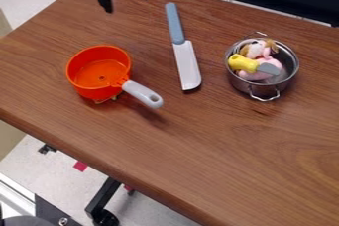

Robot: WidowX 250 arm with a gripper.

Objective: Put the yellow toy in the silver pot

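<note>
My gripper (pixel 126 3) hangs over the table's upper left edge, open, with nothing between its fingers. At the right stands the silver pot (pixel 292 75), its wire handles at top and bottom. Inside it lies the yellow toy (pixel 242 63), a yellow handle with a grey blade, resting on a pink and white plush toy (pixel 255 48). The yellow end is by the pot's left rim. The gripper is well to the upper left of the pot.
An orange pan (pixel 98 91) with a grey handle sits at the left, on something small largely hidden beneath it. A knife (pixel 187 65) with a blue handle lies between pan and pot. Bare wood (pixel 218 150) spans the table's front part.
</note>
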